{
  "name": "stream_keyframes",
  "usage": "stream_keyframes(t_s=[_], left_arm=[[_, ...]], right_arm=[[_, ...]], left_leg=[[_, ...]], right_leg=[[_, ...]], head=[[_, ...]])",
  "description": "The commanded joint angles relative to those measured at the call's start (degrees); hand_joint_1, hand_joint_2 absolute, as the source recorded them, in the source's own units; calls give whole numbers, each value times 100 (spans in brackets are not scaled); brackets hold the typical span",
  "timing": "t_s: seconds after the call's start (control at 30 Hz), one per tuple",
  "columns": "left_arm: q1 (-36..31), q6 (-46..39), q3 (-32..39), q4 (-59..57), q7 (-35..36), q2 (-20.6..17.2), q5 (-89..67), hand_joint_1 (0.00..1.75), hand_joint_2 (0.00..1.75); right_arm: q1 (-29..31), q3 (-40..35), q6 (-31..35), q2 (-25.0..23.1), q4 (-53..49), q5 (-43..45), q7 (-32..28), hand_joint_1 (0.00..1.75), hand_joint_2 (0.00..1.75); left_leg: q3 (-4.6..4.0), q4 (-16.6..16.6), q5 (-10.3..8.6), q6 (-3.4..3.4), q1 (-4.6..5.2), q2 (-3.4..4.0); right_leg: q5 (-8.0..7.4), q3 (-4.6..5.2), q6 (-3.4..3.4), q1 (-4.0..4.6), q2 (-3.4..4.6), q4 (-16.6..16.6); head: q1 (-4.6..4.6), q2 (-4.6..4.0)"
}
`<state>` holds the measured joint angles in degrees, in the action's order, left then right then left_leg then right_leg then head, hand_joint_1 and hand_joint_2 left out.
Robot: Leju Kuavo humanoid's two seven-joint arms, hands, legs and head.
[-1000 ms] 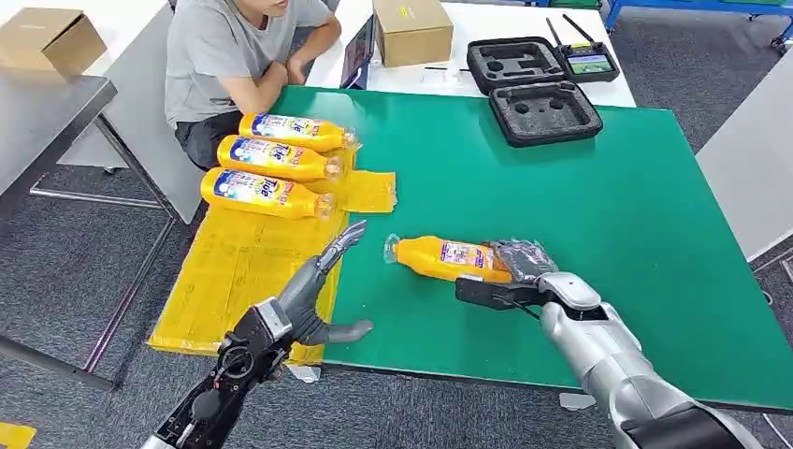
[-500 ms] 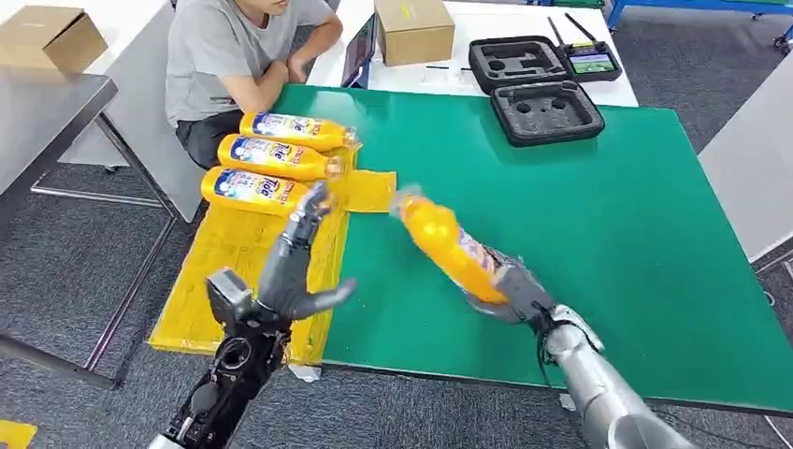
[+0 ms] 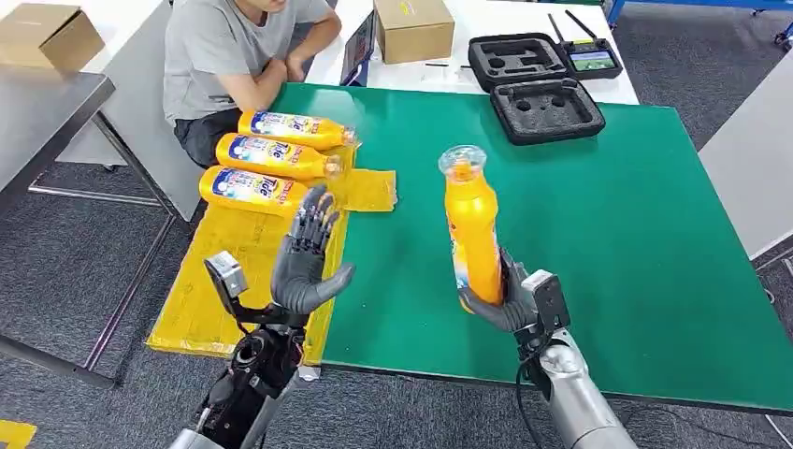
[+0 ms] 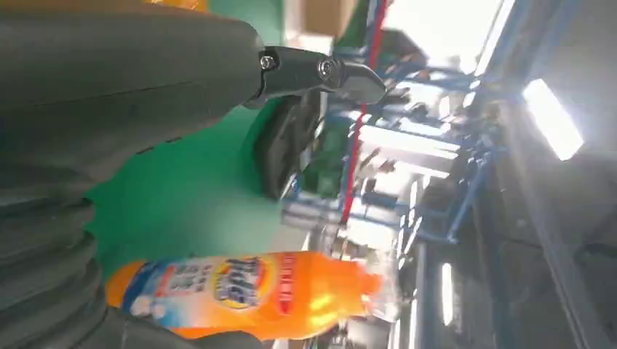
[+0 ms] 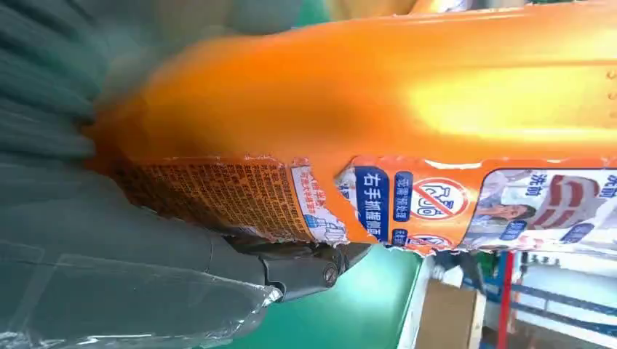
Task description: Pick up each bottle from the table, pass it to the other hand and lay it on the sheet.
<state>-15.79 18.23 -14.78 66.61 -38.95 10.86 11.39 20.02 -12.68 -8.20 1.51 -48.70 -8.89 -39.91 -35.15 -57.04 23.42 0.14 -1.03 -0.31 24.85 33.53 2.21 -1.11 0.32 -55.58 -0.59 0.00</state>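
My right hand (image 3: 512,301) grips an orange bottle (image 3: 470,227) by its base and holds it upright above the green table (image 3: 598,215), clear cap on top. The right wrist view has the same bottle (image 5: 407,109) close up, with its label showing. My left hand (image 3: 304,262) is raised over the yellow sheet (image 3: 234,271), fingers spread and palm turned toward the bottle, a gap apart from it. The left wrist view catches the bottle (image 4: 247,291) beyond the left hand (image 4: 124,94). Three more orange bottles (image 3: 271,157) lie side by side at the sheet's far end.
A person in a grey shirt (image 3: 229,47) sits at the table's far left corner, arms folded. An open black foam case (image 3: 542,110) and a cardboard box (image 3: 411,28) stand at the back. A grey table (image 3: 47,122) is on the left.
My right hand has lifted the bottle off the table and swung it from lying to upright. My left hand has risen and turned its open palm toward the bottle.
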Motion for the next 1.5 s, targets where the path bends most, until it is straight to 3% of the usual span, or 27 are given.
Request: stream_keyframes(t_s=[0.03,0.27,0.47,0.87,1.27,1.3,1.5], left_arm=[[-885,103,-862,-2516,72,288,-559,0,175],[-910,38,-909,-2528,-23,304,-569,0,175],[-959,-151,-888,-2479,-60,315,-575,0,175],[-890,-524,-766,-1970,-105,217,-535,0,175],[-963,-114,-1087,-2233,-105,227,-421,0,175],[-963,-114,-1087,-2233,-105,227,-421,0,175],[-1067,13,-1411,-2729,-60,311,-527,0,175]], right_arm=[[56,-742,-123,-144,-230,140,-9,175,175],[64,-928,-2,-146,-136,40,-9,175,175],[127,-1117,312,-211,125,-165,-9,175,175],[226,-1404,938,-312,871,-615,-9,175,175],[395,-1326,1266,-365,1365,-720,-9,175,175],[395,-1326,1266,-365,1365,-720,-9,175,175],[472,-1427,1397,-376,1293,-695,-9,175,175]], left_leg=[[17,2,3,6,3,-11],[47,-9,27,10,-1,11],[6,1,6,4,0,8],[16,-1,12,5,-2,11],[-3,2,3,3,2,6],[30,-6,21,9,-1,15],[-4,2,3,4,3,6]], right_leg=[[6,-23,-7,0,-15,4],[21,-51,-19,7,1,-1],[3,-6,-7,2,4,3],[7,-19,-11,5,5,4],[1,0,-5,0,3,2],[14,-34,-15,6,7,0],[2,2,-5,-1,2,2]], head=[[0,0],[0,0],[-2,0],[0,0],[-2,0],[0,0],[0,0]])
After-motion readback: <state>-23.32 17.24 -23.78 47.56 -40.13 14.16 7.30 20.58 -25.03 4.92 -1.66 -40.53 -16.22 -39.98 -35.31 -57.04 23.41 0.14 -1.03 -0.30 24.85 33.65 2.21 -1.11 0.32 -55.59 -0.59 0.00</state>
